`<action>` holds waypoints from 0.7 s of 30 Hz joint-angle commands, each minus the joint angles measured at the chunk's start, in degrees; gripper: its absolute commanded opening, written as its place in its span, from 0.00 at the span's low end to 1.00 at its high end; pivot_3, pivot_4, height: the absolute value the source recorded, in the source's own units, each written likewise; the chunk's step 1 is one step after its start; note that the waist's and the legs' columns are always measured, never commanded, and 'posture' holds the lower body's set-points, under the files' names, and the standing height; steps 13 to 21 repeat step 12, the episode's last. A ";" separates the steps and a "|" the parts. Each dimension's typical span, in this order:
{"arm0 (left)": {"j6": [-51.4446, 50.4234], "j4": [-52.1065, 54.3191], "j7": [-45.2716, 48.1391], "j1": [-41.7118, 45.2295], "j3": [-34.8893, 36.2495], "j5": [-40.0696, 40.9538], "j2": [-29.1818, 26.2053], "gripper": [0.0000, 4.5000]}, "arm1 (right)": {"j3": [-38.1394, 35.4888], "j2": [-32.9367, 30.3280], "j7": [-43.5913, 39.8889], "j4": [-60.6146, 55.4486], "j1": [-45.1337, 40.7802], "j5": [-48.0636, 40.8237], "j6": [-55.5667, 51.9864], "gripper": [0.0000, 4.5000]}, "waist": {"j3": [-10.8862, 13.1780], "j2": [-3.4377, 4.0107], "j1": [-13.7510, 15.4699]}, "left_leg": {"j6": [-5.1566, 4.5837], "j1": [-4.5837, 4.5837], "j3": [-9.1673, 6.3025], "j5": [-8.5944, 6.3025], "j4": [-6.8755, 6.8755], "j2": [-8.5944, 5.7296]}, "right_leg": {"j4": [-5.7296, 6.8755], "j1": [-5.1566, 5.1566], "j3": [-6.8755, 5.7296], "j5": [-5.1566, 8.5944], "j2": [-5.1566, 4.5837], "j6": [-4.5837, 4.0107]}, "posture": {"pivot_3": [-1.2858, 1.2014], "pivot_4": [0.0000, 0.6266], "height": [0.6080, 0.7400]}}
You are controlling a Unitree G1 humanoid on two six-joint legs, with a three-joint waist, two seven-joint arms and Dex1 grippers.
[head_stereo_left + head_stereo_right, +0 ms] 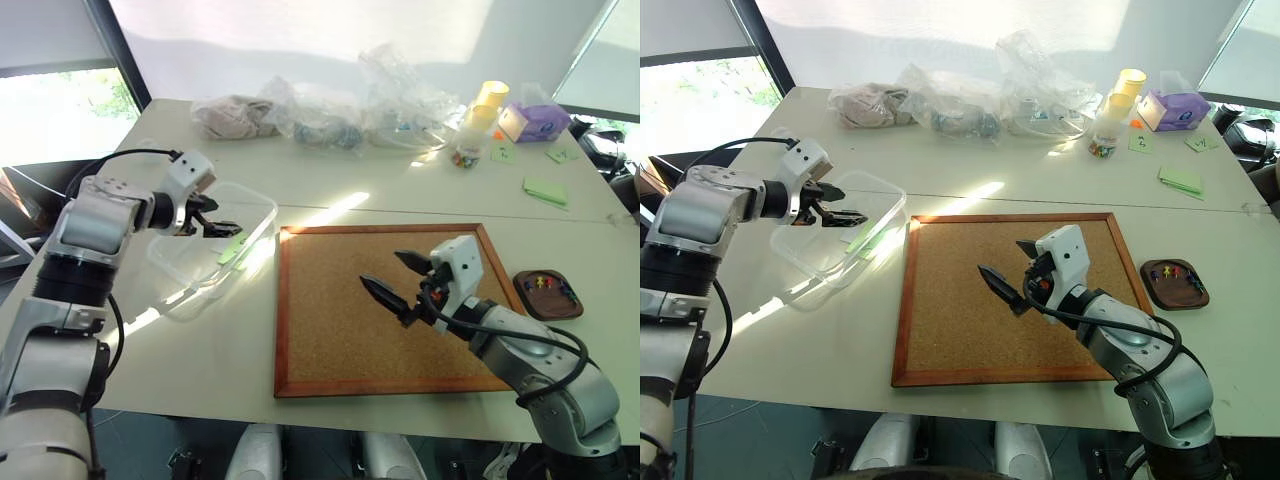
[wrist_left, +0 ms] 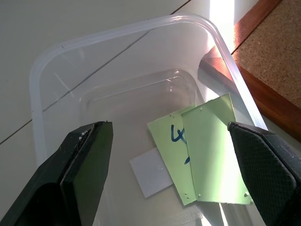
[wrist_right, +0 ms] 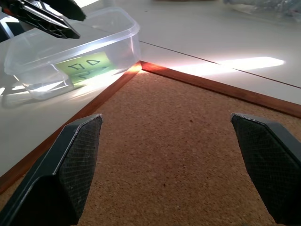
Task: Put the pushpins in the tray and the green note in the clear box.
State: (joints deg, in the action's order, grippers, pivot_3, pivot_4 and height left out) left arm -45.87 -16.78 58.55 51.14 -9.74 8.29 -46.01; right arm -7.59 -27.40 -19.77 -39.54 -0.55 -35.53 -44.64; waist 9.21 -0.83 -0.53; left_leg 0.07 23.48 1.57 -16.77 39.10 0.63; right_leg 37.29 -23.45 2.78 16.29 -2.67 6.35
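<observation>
My left gripper's (image 2: 169, 155) fingers stand wide apart with nothing between them, hanging just above the clear box (image 1: 255, 205). My right gripper's (image 3: 171, 155) fingers are spread just as wide and empty, poised over the cork board (image 1: 330, 310).

The green note (image 2: 214, 150) lies inside the clear box, leaning against the wall nearest the board. Part of it overlaps a second green slip (image 2: 167, 136) with blue writing, and a small white slip (image 2: 150, 172) lies on the box floor beside them. Through the box wall in my right wrist view I can read a black triangle on the green paper.

The box sits on the white table (image 1: 400, 190), touching the board's wooden frame at one corner.

To the right of the board, the tray (image 1: 548, 295) holds the pushpins (image 1: 545, 283), red, yellow and blue.
</observation>
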 commanded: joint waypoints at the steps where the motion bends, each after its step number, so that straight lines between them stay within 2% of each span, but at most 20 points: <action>1: -0.38 4.58 2.29 2.60 6.37 5.19 -0.85 0.96 | -7.16 0.12 1.06 -5.03 2.64 -3.19 1.44 1.00 | 0.00 0.00 0.08 | 0.00 0.00 0.00 0.00 0.00 -0.01 | -0.01 0.01 0.00 0.00 0.00 0.00 | 0.52 0.24 1.00; 5: -2.74 18.77 7.07 -4.17 12.74 16.79 0.74 0.96 | -17.88 0.83 1.86 -8.56 9.79 -8.42 2.48 1.00 | -0.01 0.01 -0.03 | -0.02 0.02 0.00 -0.02 -0.01 -0.01 | -0.05 0.03 0.01 0.00 -0.08 0.00 | 0.52 0.24 1.00; 8: -7.38 28.64 4.34 -10.74 14.89 23.57 4.56 0.96 | -24.77 -0.17 1.62 -11.40 16.07 -13.23 2.37 1.00 | -0.06 0.09 -0.13 | -0.02 -0.05 -0.01 -0.02 -0.03 0.02 | -0.07 0.10 0.05 0.00 -0.22 0.00 | 0.52 0.24 1.00; 11: -8.77 34.51 0.10 -16.63 15.19 26.79 9.09 0.96 | -29.97 -2.09 0.25 -12.73 21.69 -16.40 2.41 1.00 | -0.06 0.07 -0.32 | -0.01 -0.18 -0.02 -0.02 -0.01 0.06 | 0.01 0.23 0.06 0.00 -0.23 0.00 | 0.52 0.24 1.00; 12: -8.53 35.87 -0.69 -18.78 14.86 27.25 10.02 0.96 | -31.10 -2.83 -0.38 -12.76 23.35 -16.83 2.46 1.00 | -0.06 0.07 -0.32 | 0.00 -0.20 -0.02 -0.01 0.00 0.10 | 0.03 0.26 0.07 -0.01 -0.20 -0.01 | 0.52 0.24 1.00; 21: -8.53 35.87 -0.69 -18.78 14.86 27.25 10.02 0.96 | -31.10 -2.83 -0.38 -12.76 23.35 -16.83 2.46 1.00 | -0.06 0.07 -0.32 | 0.00 -0.20 -0.02 -0.01 0.00 0.10 | 0.03 0.26 0.07 -0.01 -0.20 -0.01 | 0.52 0.24 1.00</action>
